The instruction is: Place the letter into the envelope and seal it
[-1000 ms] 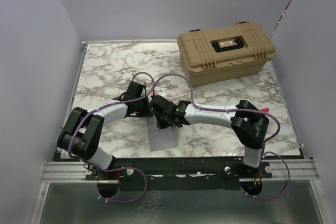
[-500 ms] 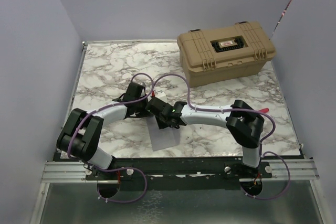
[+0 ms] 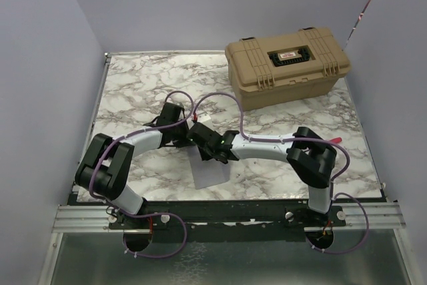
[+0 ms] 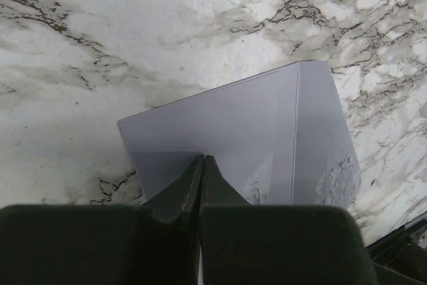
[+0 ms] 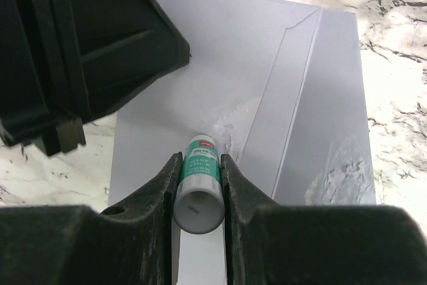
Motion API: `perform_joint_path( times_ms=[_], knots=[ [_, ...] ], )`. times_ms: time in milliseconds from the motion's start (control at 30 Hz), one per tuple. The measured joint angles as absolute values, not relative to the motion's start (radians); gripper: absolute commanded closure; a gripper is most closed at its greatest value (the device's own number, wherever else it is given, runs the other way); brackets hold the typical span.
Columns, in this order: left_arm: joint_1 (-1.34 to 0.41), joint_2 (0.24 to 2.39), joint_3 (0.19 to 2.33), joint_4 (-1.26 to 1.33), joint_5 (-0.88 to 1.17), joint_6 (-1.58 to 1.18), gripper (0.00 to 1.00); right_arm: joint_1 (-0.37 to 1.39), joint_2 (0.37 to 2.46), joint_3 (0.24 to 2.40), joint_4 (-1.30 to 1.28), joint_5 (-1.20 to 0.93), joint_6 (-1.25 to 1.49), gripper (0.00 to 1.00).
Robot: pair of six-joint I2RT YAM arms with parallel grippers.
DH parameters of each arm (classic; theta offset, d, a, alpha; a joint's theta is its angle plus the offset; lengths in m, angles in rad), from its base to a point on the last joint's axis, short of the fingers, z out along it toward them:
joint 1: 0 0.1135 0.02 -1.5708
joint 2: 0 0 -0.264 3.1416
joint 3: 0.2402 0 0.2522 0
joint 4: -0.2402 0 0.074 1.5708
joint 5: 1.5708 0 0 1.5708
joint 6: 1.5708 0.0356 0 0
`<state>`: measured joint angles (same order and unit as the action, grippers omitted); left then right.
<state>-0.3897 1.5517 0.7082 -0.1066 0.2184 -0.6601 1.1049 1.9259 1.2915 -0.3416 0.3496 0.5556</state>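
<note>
lying flat on the marble table (image 3: 133, 91) near its front edge, the envelope (image 3: 209, 174) sits well apart from the tan toolbox (image 3: 288, 65) in the top view. the left wrist view shows the left gripper (image 4: 203, 159) with its 2 fingers pressed together, tips on the envelope's face. the right wrist view shows the right gripper (image 5: 199, 158) clamping a green glue stick (image 5: 199, 188), its tip touching the envelope beside the flap crease.

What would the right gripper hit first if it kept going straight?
The envelope. The glue stick held in the right gripper points at it near the flap fold and may be touching it.
</note>
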Motion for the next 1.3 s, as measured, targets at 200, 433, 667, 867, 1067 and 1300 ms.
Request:
perform_joint_path(
  times_ms=[200,433,667,867,1067,1300],
  knots=[
    [-0.372,1.572,0.717,-0.099,0.245,-0.709,1.0,1.104,1.86,1.178,-0.245,0.293,0.502,1.0],
    [-0.364,1.59,0.722,-0.086,0.263,-0.745,1.0,1.103,1.826,1.122,-0.188,0.202,0.398,0.99],
    [-0.353,1.591,0.716,-0.081,0.276,-0.77,1.0,1.102,1.803,1.104,-0.196,0.167,0.338,0.99],
    [-0.342,1.598,0.715,-0.076,0.295,-0.78,1.0,1.1,1.813,1.114,-0.207,0.184,0.342,0.99],
    [-0.334,1.611,0.719,-0.077,0.321,-0.773,1.0,1.065,1.839,1.144,-0.202,0.194,0.355,1.0],
    [-0.333,1.639,0.741,-0.052,0.323,-0.765,1.0,1.019,1.891,1.211,-0.205,0.214,0.364,1.0]
  ],
)
